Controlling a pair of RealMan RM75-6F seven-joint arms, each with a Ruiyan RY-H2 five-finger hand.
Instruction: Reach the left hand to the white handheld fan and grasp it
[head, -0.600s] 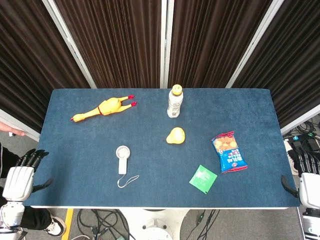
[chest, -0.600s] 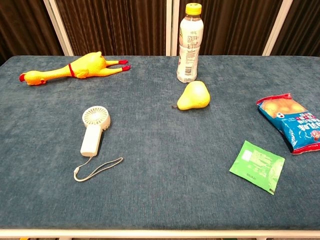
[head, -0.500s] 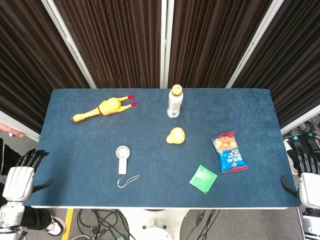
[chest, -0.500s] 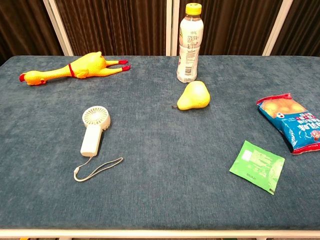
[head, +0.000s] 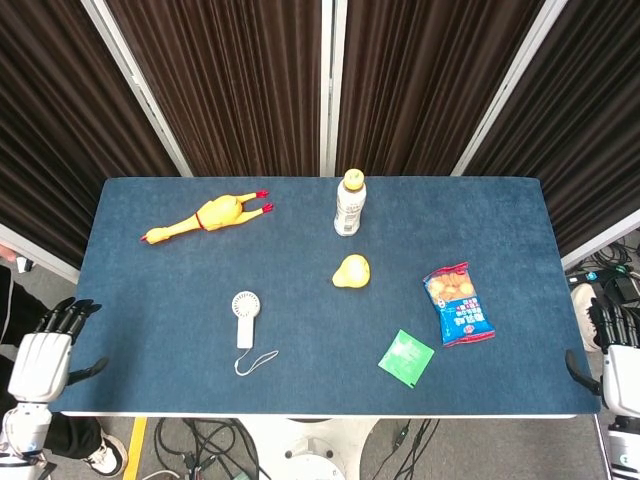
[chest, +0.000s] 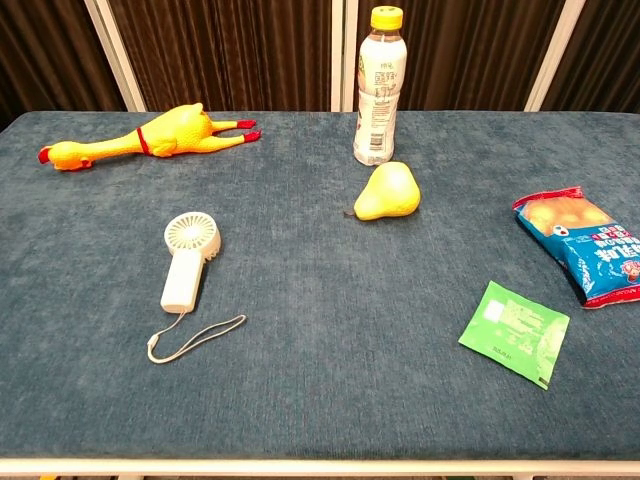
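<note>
The job had hardly started. Far to the left, off the edge of the blue table (head: 150, 300), the left hand (head: 42, 355) hung empty with its fingers apart, and it was well apart from the white handheld fan (head: 244, 318). The fan lay flat on the cloth, left of the middle, with its round head toward the curtains and its thin cord (chest: 195, 337) curled near the front edge. Nothing touched it. So all of the reach and the grab were left to do. Behind the fan lay a yellow rubber chicken (head: 207, 217). Moving right, a bottle with a yellow cap (head: 349, 203) stood upright, and a yellow pear (head: 351, 271) sat in front of it. Then came a green packet (head: 407, 358) and a blue snack bag (head: 459, 304). Far to the right, the right hand (head: 616, 350) was also off the table, empty, with its fingers apart. Compared with a moment before, the things on the table had not moved at all. Only the two hands had shifted a tiny bit; both had barely slid, and neither sat higher or lower.
</note>
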